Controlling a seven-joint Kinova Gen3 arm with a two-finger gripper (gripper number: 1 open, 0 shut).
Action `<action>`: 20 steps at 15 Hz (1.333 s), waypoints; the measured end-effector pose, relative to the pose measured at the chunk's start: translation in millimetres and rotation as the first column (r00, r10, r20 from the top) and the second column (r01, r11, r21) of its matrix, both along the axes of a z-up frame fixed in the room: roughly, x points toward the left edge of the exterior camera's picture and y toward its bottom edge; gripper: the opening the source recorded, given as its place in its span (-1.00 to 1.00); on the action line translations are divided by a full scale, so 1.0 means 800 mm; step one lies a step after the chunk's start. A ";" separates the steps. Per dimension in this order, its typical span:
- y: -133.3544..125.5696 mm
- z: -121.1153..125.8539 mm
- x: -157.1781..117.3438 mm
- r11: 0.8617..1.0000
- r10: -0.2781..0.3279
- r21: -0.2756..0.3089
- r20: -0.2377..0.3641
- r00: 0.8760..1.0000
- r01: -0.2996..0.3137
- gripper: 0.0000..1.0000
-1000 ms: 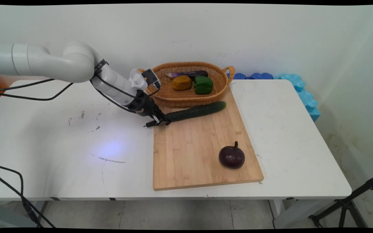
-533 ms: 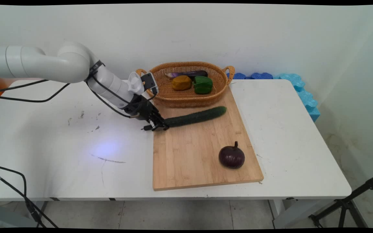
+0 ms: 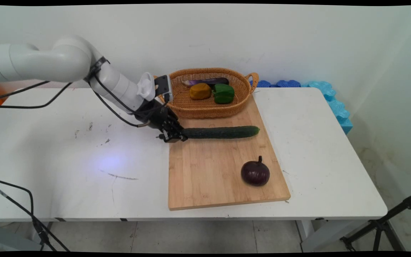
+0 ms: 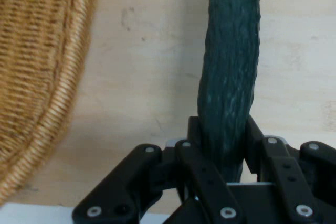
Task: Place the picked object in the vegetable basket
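Observation:
A long dark green cucumber (image 3: 220,132) lies across the upper part of the wooden cutting board (image 3: 212,171), pointing right. My gripper (image 3: 175,135) is shut on its left end at the board's left edge. In the hand view the cucumber (image 4: 230,72) runs straight up from between the fingers (image 4: 195,145), over the board (image 4: 142,77). A round dark purple eggplant (image 3: 255,172) sits on the board's lower right part.
A wicker basket (image 3: 205,106) stands on the far end of the board, covering its far edge, with a yellow pepper (image 3: 200,91), a green pepper (image 3: 223,93) and a long purple eggplant (image 3: 205,82) inside. The basket rim (image 4: 42,77) is close on the hand view's left. Blue foam blocks (image 3: 328,96) line the table's far right.
The cucumber's right end has swung toward the near side, away from the basket, so it now lies level across the board. My gripper still holds its left end and has turned with it.

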State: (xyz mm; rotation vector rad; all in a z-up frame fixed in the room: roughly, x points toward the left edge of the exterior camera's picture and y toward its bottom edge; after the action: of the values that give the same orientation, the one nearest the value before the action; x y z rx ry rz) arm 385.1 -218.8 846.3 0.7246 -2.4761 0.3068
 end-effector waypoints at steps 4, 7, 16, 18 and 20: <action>-0.006 0.034 0.003 0.998 -0.040 -0.054 0.020 0.999 0.041 -1.00; -0.015 0.060 0.010 0.994 -0.051 -0.093 0.039 0.998 0.054 -1.00; -0.062 0.115 0.055 0.980 0.002 -0.198 0.114 0.993 0.021 -1.00; -0.073 0.118 0.065 0.977 0.012 -0.213 0.132 0.991 0.016 -1.00; -0.084 0.119 0.073 0.974 0.016 -0.225 0.151 0.988 0.018 -1.00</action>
State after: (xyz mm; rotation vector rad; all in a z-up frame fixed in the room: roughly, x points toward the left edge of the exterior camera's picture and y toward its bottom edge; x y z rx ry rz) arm 443.5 -285.7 941.1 0.6241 -2.5277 0.6548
